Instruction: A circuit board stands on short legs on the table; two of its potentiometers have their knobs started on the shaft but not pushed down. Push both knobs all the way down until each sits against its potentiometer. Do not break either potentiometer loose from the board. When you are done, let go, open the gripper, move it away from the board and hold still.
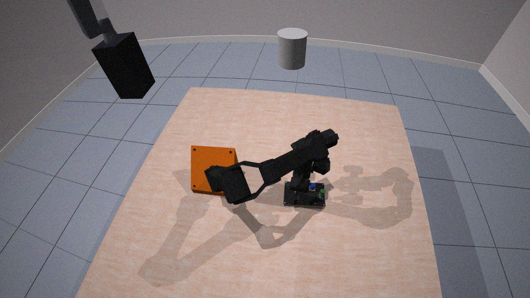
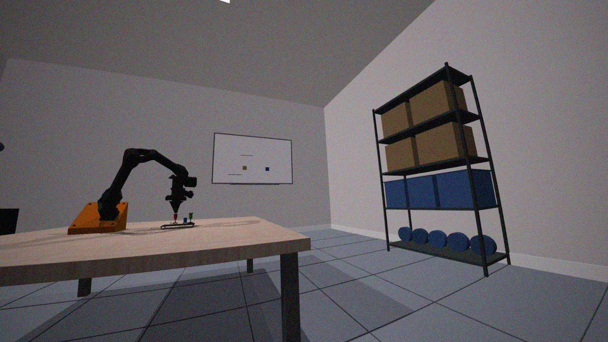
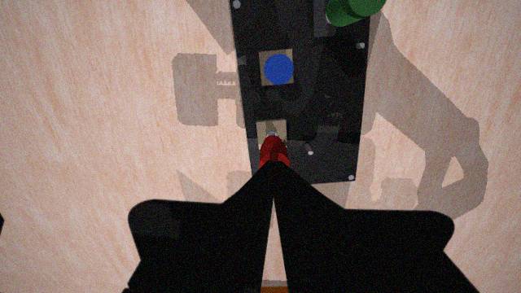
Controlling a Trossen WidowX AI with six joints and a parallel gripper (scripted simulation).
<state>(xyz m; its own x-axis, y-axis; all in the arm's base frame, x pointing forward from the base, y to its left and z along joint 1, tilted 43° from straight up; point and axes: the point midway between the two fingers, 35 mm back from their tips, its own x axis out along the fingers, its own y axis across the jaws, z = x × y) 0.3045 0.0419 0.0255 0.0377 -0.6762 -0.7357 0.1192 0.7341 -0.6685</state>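
Exterior view: red knob (image 2: 175,216) (image 3: 273,151), raised on its shaft above the circuit board (image 1: 296,198) (image 2: 170,225) (image 3: 301,110); fingers (image 2: 175,212), shut and empty, at its top. Advisable: centred, straight, gentle downward push, halting at the potentiometer (image 3: 260,127); bench (image 1: 229,241) (image 2: 238,238) (image 3: 81,142) beneath.

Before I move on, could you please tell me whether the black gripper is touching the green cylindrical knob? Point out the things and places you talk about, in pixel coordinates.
Apart. The wrist view shows board between the black gripper's (image 1: 299,188) (image 2: 175,212) (image 3: 275,163) fingertips and the green knob (image 1: 321,191) (image 2: 190,215) (image 3: 353,12).
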